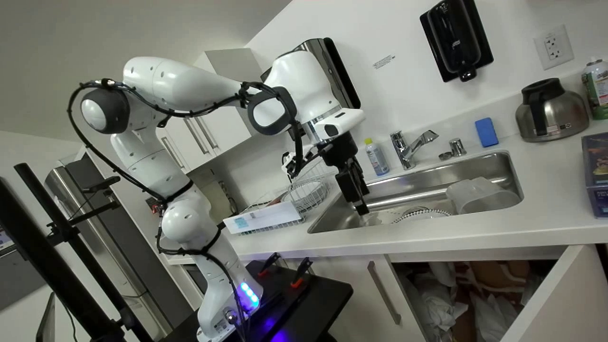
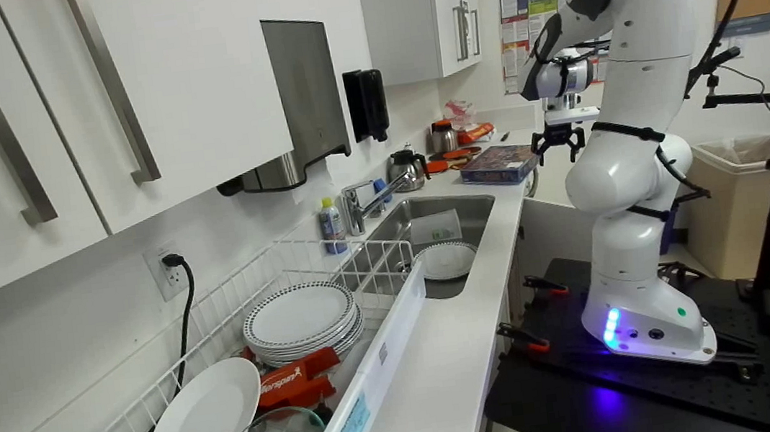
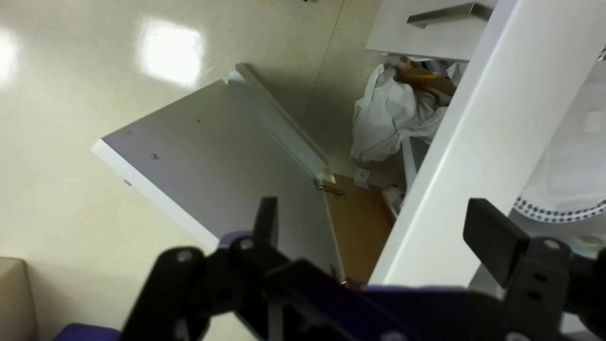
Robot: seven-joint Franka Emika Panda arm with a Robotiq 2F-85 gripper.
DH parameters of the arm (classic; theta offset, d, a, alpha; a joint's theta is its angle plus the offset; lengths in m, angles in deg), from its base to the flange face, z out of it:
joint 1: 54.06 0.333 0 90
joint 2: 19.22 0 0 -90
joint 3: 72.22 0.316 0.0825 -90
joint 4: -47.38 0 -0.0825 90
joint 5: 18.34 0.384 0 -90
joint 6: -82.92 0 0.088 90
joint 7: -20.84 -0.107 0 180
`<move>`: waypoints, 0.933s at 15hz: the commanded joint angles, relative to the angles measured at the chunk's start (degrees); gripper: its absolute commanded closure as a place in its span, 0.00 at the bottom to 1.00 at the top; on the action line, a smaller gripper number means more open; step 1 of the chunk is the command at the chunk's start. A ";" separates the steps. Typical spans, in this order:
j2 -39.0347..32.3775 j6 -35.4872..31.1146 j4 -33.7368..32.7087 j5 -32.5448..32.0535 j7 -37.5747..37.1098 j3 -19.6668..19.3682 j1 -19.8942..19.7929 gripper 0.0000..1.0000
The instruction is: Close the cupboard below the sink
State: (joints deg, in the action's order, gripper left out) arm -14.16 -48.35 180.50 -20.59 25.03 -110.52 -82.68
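Note:
The cupboard's flat white door (image 1: 565, 304) stands wide open below the counter, hinged at the opening's far right; it also shows in an exterior view (image 2: 552, 229) and the wrist view (image 3: 213, 156). Its outer face and handle are hidden. The neighbouring cupboard door (image 1: 349, 285), with a silver bar handle, is shut. White bags show inside. The steel sink (image 1: 475, 168) is set in the counter above; it also shows in an exterior view (image 2: 482, 208). My gripper (image 3: 374, 203) is open and empty, above the counter's front edge, apart from the door; both exterior views show it (image 1: 362, 206) (image 2: 557, 153).
The white counter (image 1: 285, 244) edge runs under the gripper. A chrome tap (image 1: 411, 147), a steel pot (image 1: 553, 111) and a game box (image 1: 599, 175) stand on it. A dish rack (image 2: 223, 321) holds plates. A beige bin (image 2: 747, 211) stands beyond the open door.

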 commanded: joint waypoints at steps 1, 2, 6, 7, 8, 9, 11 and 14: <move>-14.65 -1.48 -9.07 7.42 -1.15 -2.85 -2.00 0.00; -18.28 -1.03 -11.51 9.71 -1.29 -3.28 -3.14 0.00; -32.62 1.32 -22.08 17.45 -3.49 -0.73 -11.50 0.00; -36.09 1.58 -25.22 18.79 -5.03 0.66 -14.22 0.00; -39.45 1.57 -28.59 20.07 -6.97 2.35 -17.13 0.00; -42.48 1.18 -31.97 21.47 -8.46 4.56 -20.32 0.25; -47.30 1.28 -38.45 21.44 -12.38 7.81 -25.42 0.34; -53.90 2.99 -48.43 19.61 -18.41 11.50 -31.27 0.58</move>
State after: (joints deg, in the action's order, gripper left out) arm -61.85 -49.21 142.96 -0.13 12.27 -101.87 -109.13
